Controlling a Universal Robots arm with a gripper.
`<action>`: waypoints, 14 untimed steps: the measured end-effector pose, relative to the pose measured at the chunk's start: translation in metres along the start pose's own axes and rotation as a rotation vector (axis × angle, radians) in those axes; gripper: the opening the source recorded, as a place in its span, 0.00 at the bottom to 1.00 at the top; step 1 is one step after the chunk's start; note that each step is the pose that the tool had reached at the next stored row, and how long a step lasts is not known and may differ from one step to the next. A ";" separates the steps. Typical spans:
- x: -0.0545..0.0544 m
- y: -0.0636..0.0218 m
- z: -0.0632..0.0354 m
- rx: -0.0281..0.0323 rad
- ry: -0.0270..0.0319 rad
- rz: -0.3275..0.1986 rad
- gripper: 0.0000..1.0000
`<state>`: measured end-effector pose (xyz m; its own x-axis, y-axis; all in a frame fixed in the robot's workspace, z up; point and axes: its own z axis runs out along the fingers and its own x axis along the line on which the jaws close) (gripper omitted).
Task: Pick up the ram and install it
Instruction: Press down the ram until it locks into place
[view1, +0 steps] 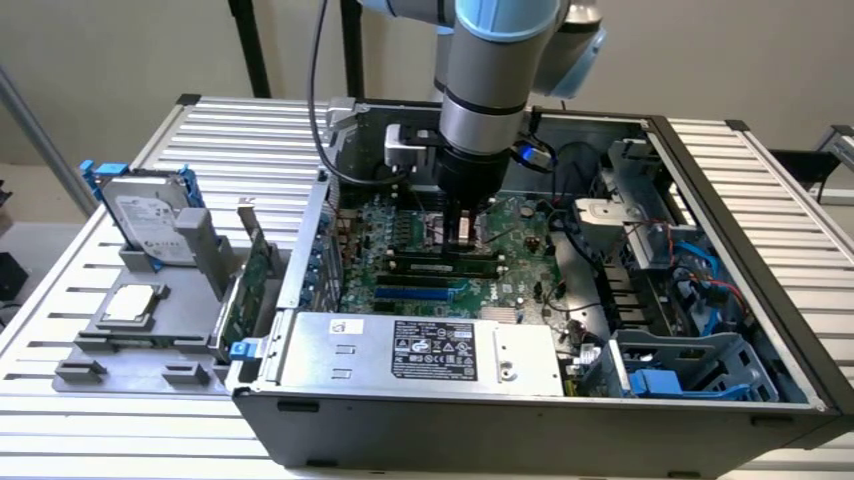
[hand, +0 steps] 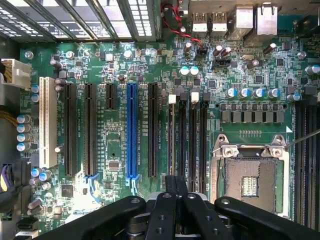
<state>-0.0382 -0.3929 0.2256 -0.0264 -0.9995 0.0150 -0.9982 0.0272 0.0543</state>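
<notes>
The ram (view1: 441, 263) is a thin green stick with black chips. It stands on edge in a slot of the motherboard (view1: 514, 225) inside the open computer case. In the wrist view the ram (hand: 171, 140) appears edge-on as a narrow line in the memory slot closest to the black expansion slot. My gripper (view1: 462, 238) reaches straight down into the case, near the middle of the stick's length. Its fingers (hand: 181, 186) are pressed together, so the gripper (hand: 176, 182) is shut. I cannot tell whether the tips touch the ram's top edge.
A silver power supply (view1: 420, 350) fills the front left of the case. Beside the memory slots are the open CPU socket (hand: 250, 175) and a blue expansion slot (hand: 131, 130). Outside the case, a grey rack holds an expansion card (view1: 247, 280), a hard drive (view1: 147, 215) and a processor (view1: 134, 303).
</notes>
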 end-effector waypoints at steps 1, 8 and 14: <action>0.000 0.0000 0.0016 0.0012 0.0004 0.000 0.11; 0.000 -0.0002 -0.0127 0.0031 -0.0018 0.000 0.11; 0.000 -0.0022 -0.0314 -0.0002 -0.0028 0.000 0.11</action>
<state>-0.0344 -0.3926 0.2568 -0.0264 -0.9996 0.0122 -0.9981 0.0270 0.0545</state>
